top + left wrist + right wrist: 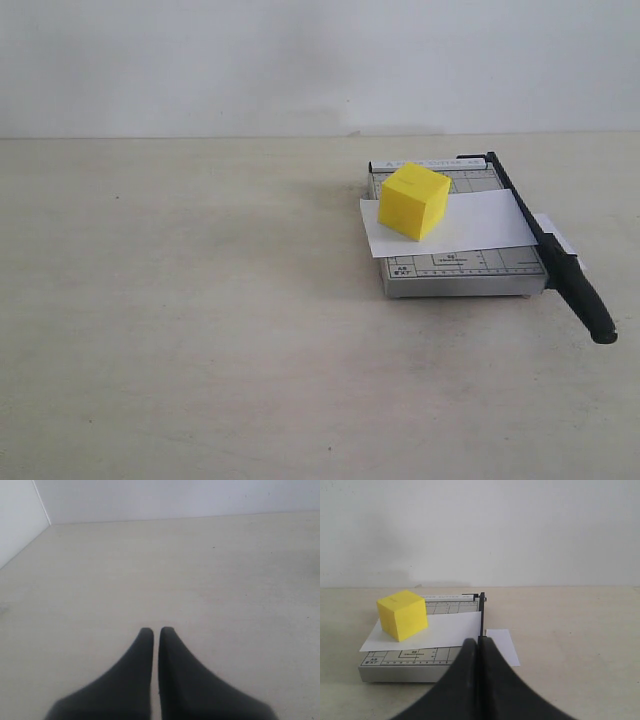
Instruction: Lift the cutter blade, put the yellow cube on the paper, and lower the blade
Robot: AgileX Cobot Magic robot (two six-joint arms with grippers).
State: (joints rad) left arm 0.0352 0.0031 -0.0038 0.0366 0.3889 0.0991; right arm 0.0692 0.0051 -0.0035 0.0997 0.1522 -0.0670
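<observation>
- We see the cutter blade [556,255] lying down flat along the right edge of the grey cutter base [460,275]. Its long axis runs from the hinge at the far end to the near right.
- The blade's thick rounded handle [590,310] points toward the near right and overhangs the base's near corner, above the table [200,330].
- The blade is a thin black arm that widens into the matte black handle.
- The base carries printed grid lines and rulers, and it sits on the right half of the table.
- The paper [480,220], a plain white strip, lies across the base from left to right. It passes under the blade, and 1 short end shows on the blade's right.
- The yellow cube [415,202] rests on the left part of the paper, turned with 1 corner edge toward the near side, well apart from the blade.
- The left gripper [156,630] has its 2 dark fingers pressed together, pinching nothing, over bare table.
- The right gripper [480,641] is likewise pressed together and empty. In its wrist view its tips line up with the blade and hide the handle end.
- A pale wall [300,60] stands behind the table's far edge.
</observation>
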